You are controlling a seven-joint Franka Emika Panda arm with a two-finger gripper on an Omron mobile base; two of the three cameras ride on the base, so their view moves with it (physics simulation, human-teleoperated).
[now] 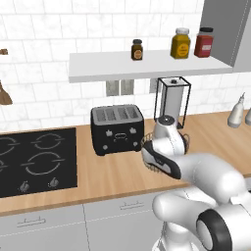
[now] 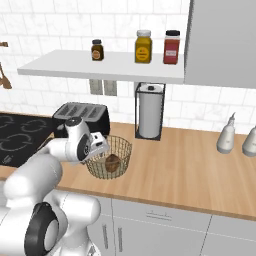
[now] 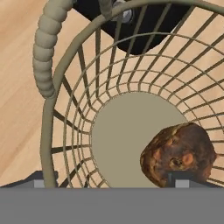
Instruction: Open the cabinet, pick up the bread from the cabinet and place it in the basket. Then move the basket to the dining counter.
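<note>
So the wood worktop (image 2: 190, 170) runs along the tiled wall, with the black hob (image 1: 34, 162) set into it at the left end. Above it there's a white shelf (image 2: 100, 67) carrying three jars: a small dark one (image 2: 97, 50), a yellow one (image 2: 143, 47) and a red one (image 2: 171, 47). The closed grey cabinet (image 2: 222, 40) sits right next to the shelf. On the worktop the black toaster (image 1: 117, 128) stands by the hob, and a paper towel roll in a black frame (image 2: 149, 111) is further back near the wall. Two pale bottles (image 2: 226, 136) sit off to the right.

The basket (image 2: 111, 157) is on the worktop just in front of the toaster, and the bread (image 3: 178, 155) is already lying inside it, on the flat bottom up against the wire wall. The tool (image 2: 98, 145) hangs at the basket's rim, jaws spread wide, gripping nothing.
</note>
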